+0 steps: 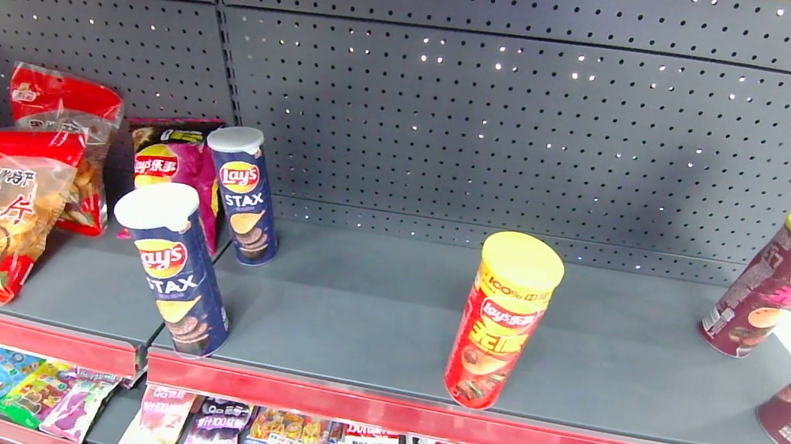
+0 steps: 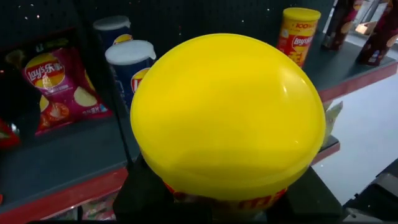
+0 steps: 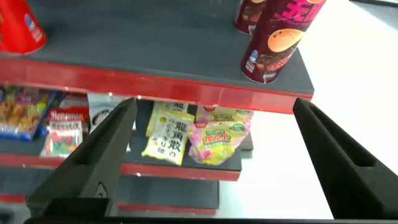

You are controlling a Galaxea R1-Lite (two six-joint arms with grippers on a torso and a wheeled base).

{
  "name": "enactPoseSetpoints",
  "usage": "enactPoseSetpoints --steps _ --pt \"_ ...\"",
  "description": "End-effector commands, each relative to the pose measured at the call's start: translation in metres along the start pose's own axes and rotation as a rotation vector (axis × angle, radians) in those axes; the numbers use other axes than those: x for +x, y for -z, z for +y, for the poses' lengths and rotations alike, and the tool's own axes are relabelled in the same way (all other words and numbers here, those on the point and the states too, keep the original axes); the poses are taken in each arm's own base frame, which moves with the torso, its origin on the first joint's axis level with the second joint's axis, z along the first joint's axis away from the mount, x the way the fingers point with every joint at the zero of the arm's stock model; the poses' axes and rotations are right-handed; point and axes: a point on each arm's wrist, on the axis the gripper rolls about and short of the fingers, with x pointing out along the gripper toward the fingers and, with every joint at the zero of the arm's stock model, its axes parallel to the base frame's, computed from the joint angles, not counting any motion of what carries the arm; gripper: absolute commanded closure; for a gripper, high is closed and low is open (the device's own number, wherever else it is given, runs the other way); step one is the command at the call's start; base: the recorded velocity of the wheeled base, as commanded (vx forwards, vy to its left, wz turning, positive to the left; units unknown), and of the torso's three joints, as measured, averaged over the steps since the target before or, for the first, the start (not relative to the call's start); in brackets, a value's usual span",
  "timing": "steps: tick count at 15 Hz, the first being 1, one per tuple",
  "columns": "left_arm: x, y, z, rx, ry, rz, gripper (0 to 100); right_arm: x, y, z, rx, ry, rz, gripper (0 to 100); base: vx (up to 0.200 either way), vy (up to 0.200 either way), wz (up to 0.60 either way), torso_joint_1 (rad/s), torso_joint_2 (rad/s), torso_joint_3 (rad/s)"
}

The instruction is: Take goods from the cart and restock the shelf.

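The shelf [image 1: 385,304] has open deck between its standing cans. Its red front strip [image 1: 417,413] could still catch the base of the yellow-lidded can [image 2: 227,112], which is out in front of the shelf edge near the front blue can [image 1: 171,266], and coming in low or drifting that way would likely topple either one. The left fingers [image 2: 140,196] appear closed about its body below the lid, so a loose hold might let it tilt; the right fingers [image 3: 93,162] are spread wide and empty.

white blowout right of shelf [image 1: 370,302]; light pinpricks through pegboard [image 1: 529,118]; sheen on yellow-lidded can [image 2: 227,115]; edges bowed.
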Motion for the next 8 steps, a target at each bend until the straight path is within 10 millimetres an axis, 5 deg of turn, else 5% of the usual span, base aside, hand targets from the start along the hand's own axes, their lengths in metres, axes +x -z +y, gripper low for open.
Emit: enactPoseSetpoints --steps 1,3,8 --pt "-0.003 0.000 0.000 0.000 -0.051 -0.013 100 0.008 0.016 0.003 0.031 0.011 -0.007 0 0.000 0.000 0.00 0.000 0.00 0.000" --pt "0.002 0.000 0.005 -0.001 -0.261 0.023 100 0.023 0.033 0.008 0.061 0.006 -0.018 0 0.000 0.000 0.00 0.000 0.00 0.000" --pt "0.008 0.002 0.008 0.023 -0.297 0.063 100 0.025 0.034 0.012 0.074 -0.132 -0.060 0 0.000 0.000 0.00 0.000 0.00 0.000"
